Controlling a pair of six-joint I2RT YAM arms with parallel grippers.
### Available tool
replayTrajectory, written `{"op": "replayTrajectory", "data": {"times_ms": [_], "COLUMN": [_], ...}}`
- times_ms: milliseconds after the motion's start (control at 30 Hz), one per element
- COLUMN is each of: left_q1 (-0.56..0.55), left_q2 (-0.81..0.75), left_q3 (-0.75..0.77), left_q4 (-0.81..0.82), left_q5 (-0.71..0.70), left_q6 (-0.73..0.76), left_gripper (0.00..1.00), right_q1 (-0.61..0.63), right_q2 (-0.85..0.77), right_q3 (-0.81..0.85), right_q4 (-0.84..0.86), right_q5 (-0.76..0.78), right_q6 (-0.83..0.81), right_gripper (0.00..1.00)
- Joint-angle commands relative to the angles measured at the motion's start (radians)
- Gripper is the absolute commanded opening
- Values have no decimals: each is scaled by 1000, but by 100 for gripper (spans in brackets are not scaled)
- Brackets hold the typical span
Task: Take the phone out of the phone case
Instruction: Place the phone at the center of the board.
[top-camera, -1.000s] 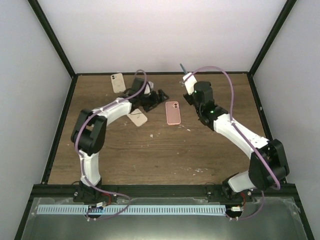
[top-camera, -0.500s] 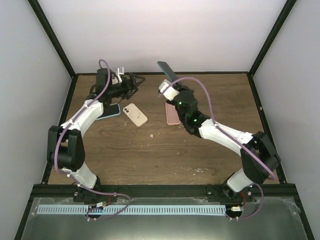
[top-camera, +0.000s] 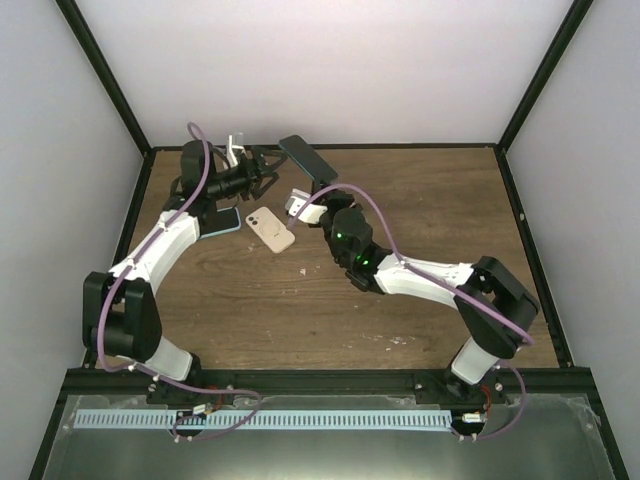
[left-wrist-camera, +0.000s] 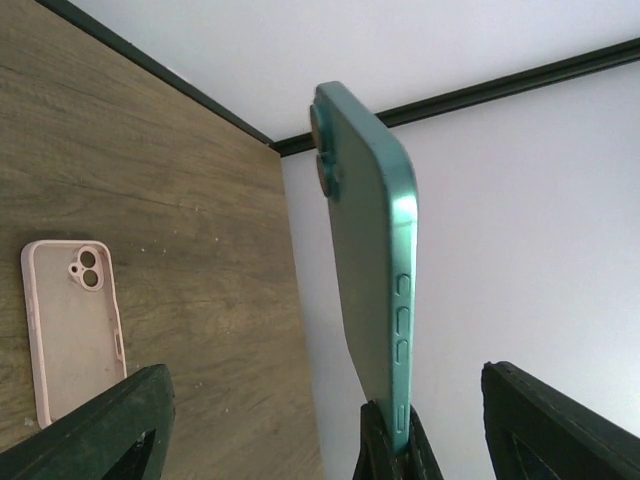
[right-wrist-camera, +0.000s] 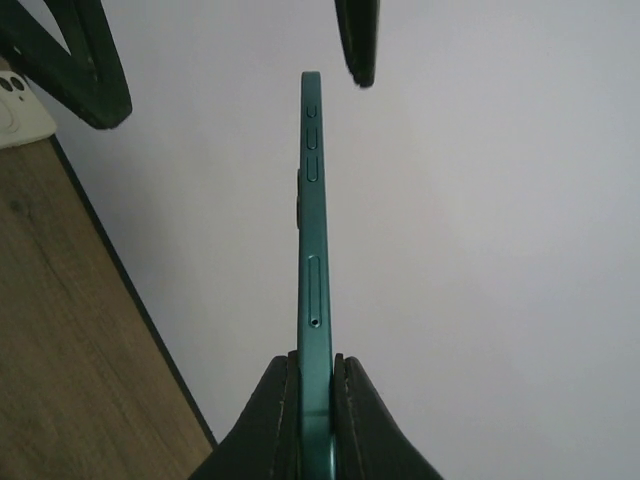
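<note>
A pink case (left-wrist-camera: 72, 335) lies flat, lower left in the left wrist view, contents unclear. The right gripper (right-wrist-camera: 315, 385) pinches the green phone (right-wrist-camera: 311, 250) by its end. The left gripper (top-camera: 266, 170) gapes wide around the top, not touching.

The right tool (right-wrist-camera: 315, 368) hides part of the green phone (right-wrist-camera: 312, 250).

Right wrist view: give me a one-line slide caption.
Right gripper pinches the green phone edge-on, its upper end between the open fingers of the left gripper.
</note>
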Motion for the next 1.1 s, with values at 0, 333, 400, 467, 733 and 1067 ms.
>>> {"op": "replayTrajectory", "data": {"times_ms": [0, 333, 400, 467, 733, 1067], "left_q1": [5, 0, -3, -3, 3, 15], "left_q2": [24, 65, 75, 76, 76, 90], "left_q3": [0, 5, 12, 12, 1, 14], "left_q4": [43, 44, 27, 21, 3, -15], "left_q5": [22, 6, 2, -3, -32, -42], "left_q6": [-42, -52, -54, -59, -76, -69], "left_gripper": [83, 70, 61, 52, 27, 5], "right_q1": [25, 65, 78, 88, 99, 124], "right_q2": [19, 47, 53, 58, 79, 85], "right_q3": [-1, -55, -66, -73, -87, -102], "right_q4": [194, 269, 297, 319, 383, 356], "right_q5": [29, 26, 28, 34, 49, 70], "right_q6": [-85, -152, -176, -191, -248, -250], "right_gripper": [1, 1, 1, 1, 5, 37]}}
